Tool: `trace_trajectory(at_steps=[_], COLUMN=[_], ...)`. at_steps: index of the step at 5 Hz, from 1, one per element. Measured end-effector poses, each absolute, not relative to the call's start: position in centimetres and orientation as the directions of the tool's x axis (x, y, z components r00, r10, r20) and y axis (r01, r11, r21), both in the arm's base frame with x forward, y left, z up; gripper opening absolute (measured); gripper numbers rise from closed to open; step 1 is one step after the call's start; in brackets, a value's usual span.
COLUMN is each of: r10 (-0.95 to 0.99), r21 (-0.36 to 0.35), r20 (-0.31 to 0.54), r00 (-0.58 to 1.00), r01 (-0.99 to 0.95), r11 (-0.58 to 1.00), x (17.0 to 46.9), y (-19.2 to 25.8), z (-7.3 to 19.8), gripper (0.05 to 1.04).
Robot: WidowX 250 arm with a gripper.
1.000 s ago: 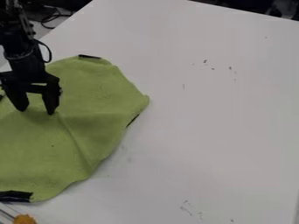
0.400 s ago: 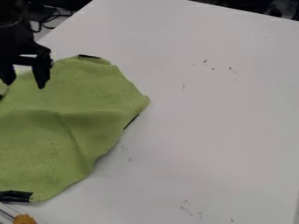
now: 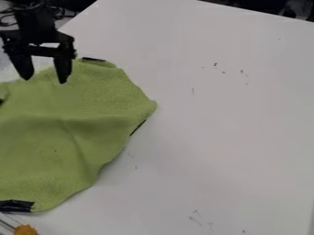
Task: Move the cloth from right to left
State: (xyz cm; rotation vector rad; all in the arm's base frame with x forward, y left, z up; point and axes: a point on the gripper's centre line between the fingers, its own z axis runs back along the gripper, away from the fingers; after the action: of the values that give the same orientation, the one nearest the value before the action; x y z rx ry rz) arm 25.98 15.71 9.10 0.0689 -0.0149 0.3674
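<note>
1. The black two-finger gripper (image 3: 45, 81) is at the upper left of the view, pointing down, with its two fingers spread well apart, so it is open.
2. Its fingertips appear against the upper part of the green cloth (image 3: 43, 142); whether they touch the fabric, I cannot tell.
3. The cloth lies spread over the left side of the white table (image 3: 215, 137), running out of view at the left edge.
4. A soft crease crosses the middle of the cloth, and another fold slants down from it toward the lower right.
5. Dark patches show along the cloth's border: one at the top, a narrow one on the right side, and a wider one at the lower left.
6. In the bottom left corner, near the cloth's lower edge, sits a small orange object (image 3: 25, 230), with a thin rod beside it.
7. Small dark marks dot the table at the upper right and near the bottom.
8. Dark cables (image 3: 60, 13) show behind the table's far left edge.
</note>
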Motion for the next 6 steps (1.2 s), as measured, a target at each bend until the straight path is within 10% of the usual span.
trace_trajectory(at_steps=[6], r10=[0.333], r21=[0.043], r20=[0.032], r00=[0.942], r01=[-0.334], r11=[0.942], x=[30.6], y=[-0.9], z=[11.6], gripper=[0.998])
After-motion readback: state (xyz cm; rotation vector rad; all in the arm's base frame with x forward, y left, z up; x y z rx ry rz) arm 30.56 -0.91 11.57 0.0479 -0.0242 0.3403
